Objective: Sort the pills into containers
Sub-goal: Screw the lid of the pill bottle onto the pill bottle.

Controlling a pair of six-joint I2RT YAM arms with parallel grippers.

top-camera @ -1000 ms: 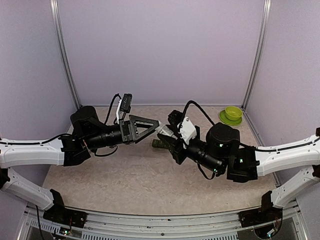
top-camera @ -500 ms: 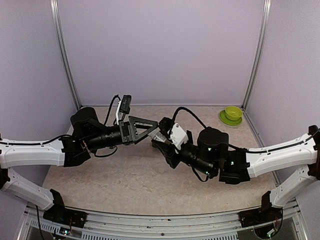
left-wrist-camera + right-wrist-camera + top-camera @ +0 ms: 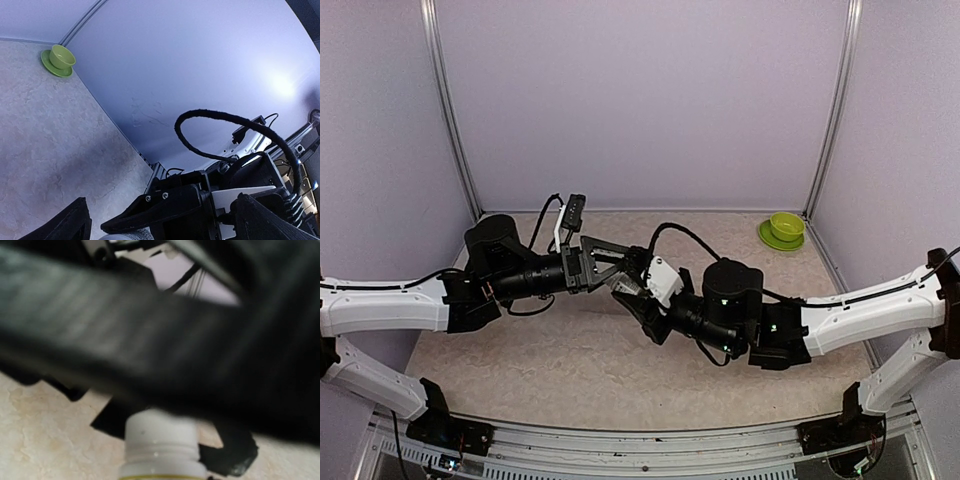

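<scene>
My right gripper [image 3: 626, 286] is shut on a white pill bottle [image 3: 160, 442] and holds it up against the left gripper. In the right wrist view the bottle's neck rises from the bottom edge, and a blurred black finger of the left gripper crosses just above it. My left gripper [image 3: 624, 268] stands wide open, its fingers [image 3: 67, 224] on either side of the bottle's ribbed white top [image 3: 125, 235] and the right gripper's black finger [image 3: 165, 202]. A dark, green-tinged piece [image 3: 239, 464] on the table behind the bottle looks like the containers. No pills show.
A lime-green bowl on its saucer [image 3: 785, 229] stands in the far right corner, also in the left wrist view [image 3: 61, 58]. Lilac walls close the table on three sides. Both arms meet over the beige marbled table [image 3: 570, 360].
The right arm has swung left with the bottle, bringing it in between the left gripper's open fingers. The left arm has hardly moved.
</scene>
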